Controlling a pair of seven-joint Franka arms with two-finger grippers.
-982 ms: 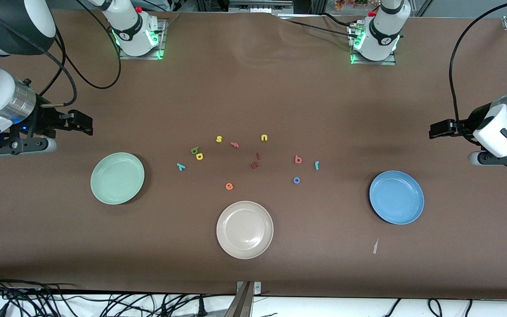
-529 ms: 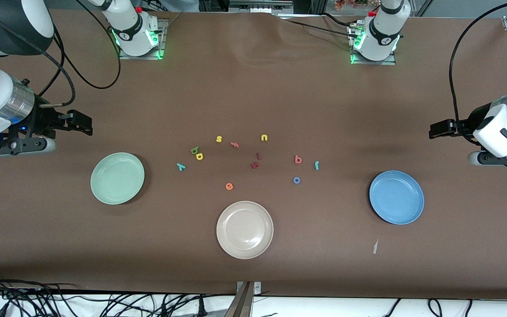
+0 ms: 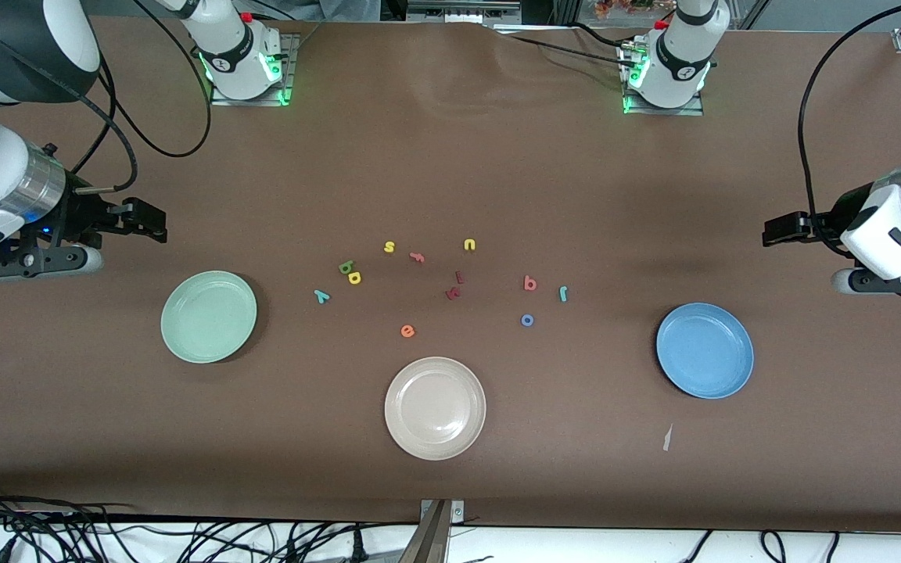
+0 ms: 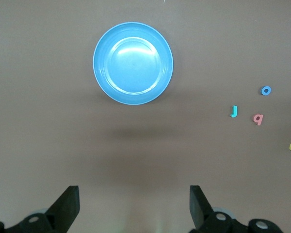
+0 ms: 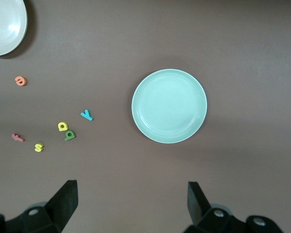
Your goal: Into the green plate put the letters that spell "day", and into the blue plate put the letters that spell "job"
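Table [image 3: 450, 172] was the biggest thing we saw, a brown top with both arm bases along the edge farthest from the front camera. Next down in size came the arms. We found the right gripper [image 3: 149, 221] hanging over bare table at the right arm's end, with its jaws spread wide and nothing between them; its fingers [image 5: 63, 201] showed well apart in the right wrist view. The left gripper [image 3: 779, 229] was the same story at the left arm's end – jaws wide open, empty, fingers [image 4: 65, 206] far apart over bare table.

Then the plates. We saw the green plate [image 3: 209, 317] toward the right arm's end and the blue plate [image 3: 705, 350] toward the left arm's end, both with nothing in them. A beige plate [image 3: 435, 407] sat between the two, nearer the front camera, also bare.

Smallest of all were the foam letters, scattered mid-table, none in any plate. For "day" we spotted the olive-green "d" [image 3: 346, 267] touching the yellow "a" [image 3: 354, 277], with the teal "y" [image 3: 321, 295] near them, closer to the green plate. For "job" – the salmon "b" [image 3: 529, 283], the teal "j" [image 3: 564, 293] beside it, and the blue "o" [image 3: 527, 320] a bit nearer the front camera. Extras lying around: a yellow "s" [image 3: 389, 247], a yellow "u" [image 3: 469, 245], an orange "e" [image 3: 407, 331], and a scrap of white paper [image 3: 666, 438] near the blue plate.
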